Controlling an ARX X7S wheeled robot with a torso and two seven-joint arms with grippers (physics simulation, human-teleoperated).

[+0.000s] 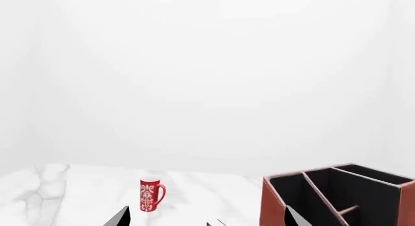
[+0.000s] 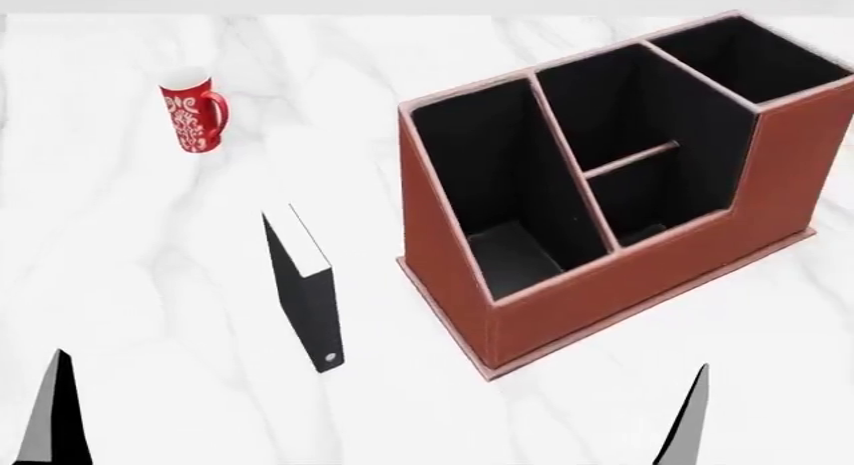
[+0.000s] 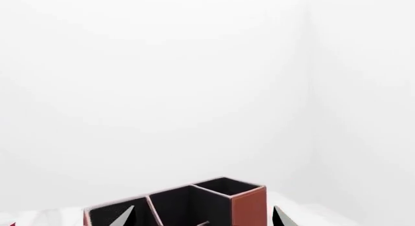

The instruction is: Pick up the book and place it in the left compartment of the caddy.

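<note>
The book (image 2: 304, 288), thin and black with white page edges, stands upright on the marble table, left of the caddy (image 2: 667, 275). The left compartment (image 2: 491, 175) is the long bay nearest the book and is empty. My left gripper (image 1: 206, 219) is open and empty; one fingertip (image 2: 54, 415) shows at the near left in the head view, short of the book. My right gripper (image 3: 204, 219) is open and empty; its fingertip (image 2: 687, 425) is in front of the caddy. The caddy also shows in the left wrist view (image 1: 337, 197) and the right wrist view (image 3: 246, 201).
A red patterned mug (image 2: 194, 115) stands at the far left of the white marble table (image 2: 147, 275), behind the book; it also shows in the left wrist view (image 1: 151, 195). The caddy's other three bays are empty. A plain white wall lies behind.
</note>
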